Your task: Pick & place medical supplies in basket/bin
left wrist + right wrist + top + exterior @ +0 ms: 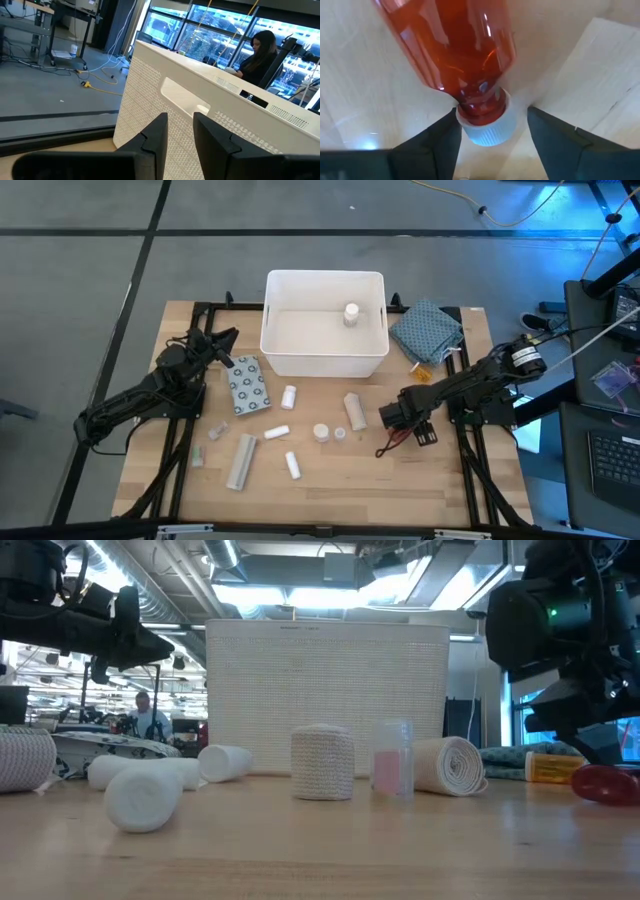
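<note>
The tub at the far side of the pale wooden table was plain white, its wall finely textured like a woven mesh. Right of it lay a blue-grey cloth with a small repeating print. On the left, a flat grey packet carried dark dots. The rolls were white, the upright one ribbed and off-white, another beige. A small clear vial showed pink inside. The bottle at the dark right gripper was translucent red-orange with a white ridged cap. A long tube looked pale grey.
</note>
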